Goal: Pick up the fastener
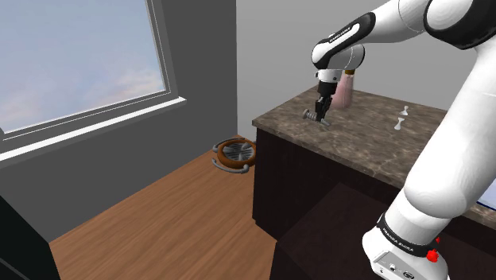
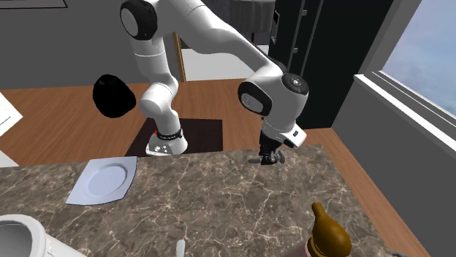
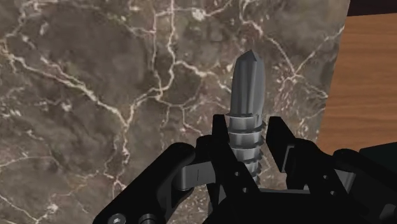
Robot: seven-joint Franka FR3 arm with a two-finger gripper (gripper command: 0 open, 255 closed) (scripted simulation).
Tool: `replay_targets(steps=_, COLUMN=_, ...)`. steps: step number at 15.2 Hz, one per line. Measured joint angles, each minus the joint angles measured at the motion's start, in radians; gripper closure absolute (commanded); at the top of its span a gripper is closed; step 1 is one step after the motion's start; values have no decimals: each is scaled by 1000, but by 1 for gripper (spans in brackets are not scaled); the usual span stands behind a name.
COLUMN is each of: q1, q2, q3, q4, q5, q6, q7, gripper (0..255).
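Shoulder view: small white lettering on the black base band of the arm, approx. "FRANKA EMIKA", barely legible. Similar white print on the black forearm band, up the arm from the pincer; too small to read for certain, prob. the same brand. Second ext. view: white marks on the base band, not legible. Wrist view: no text or nos. readable.

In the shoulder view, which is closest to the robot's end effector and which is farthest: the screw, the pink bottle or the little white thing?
1. The fastener: clasped in the end effector itself.
2. The pinkish bottle: just behind it on the counter.
3. The small white piece: farther along the counter, toward the shoulder view's right.
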Motion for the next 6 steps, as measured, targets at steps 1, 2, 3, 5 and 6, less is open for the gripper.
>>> replay_targets(steps=1, q1=1, q2=-7, q3=0, q4=5, q5=-3, q6=-11, q7=4, gripper=255)
replay_targets(steps=2, q1=2, q2=-16, q3=1, q4=12, q5=-8, q6=-25, q7=9, gripper=255)
replay_targets(steps=3, q1=2, q2=-20, q3=1, q4=20, q5=-11, q6=-37, q7=11, gripper=255)
replay_targets(steps=5, q1=2, q2=-35, q3=1, q4=34, q5=-19, q6=-64, q7=17, gripper=255)
replay_targets(steps=6, q1=3, q2=-36, q3=1, q4=39, q5=-19, q6=-70, q7=20, gripper=255)
